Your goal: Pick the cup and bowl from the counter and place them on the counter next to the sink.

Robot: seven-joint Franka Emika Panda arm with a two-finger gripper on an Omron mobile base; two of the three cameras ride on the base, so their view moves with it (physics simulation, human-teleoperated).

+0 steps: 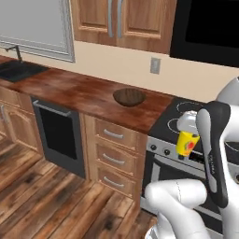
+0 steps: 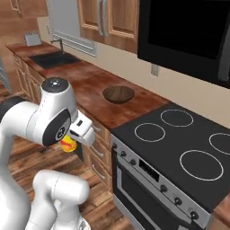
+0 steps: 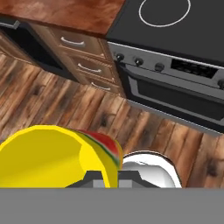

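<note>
One item, the yellow cup (image 1: 187,143), sits clamped in the claw (image 3: 106,177) above the floor in front of the stove, while the sink (image 1: 18,70) lies far left along the bench (image 1: 84,93), past the bowl (image 1: 129,97).

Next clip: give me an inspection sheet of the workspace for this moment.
Surface: reddish-brown counter, glossy.
Job's things: bowl on the counter beside the stovetop; cup off the counter, held in the air; sink at the counter's far end.
Clutter: nothing seen.
Grippers: gripper shut on the cup.
Cables: nothing seen.
Surroundings: drawers, oven front, wooden floor, wall outlet.
</note>
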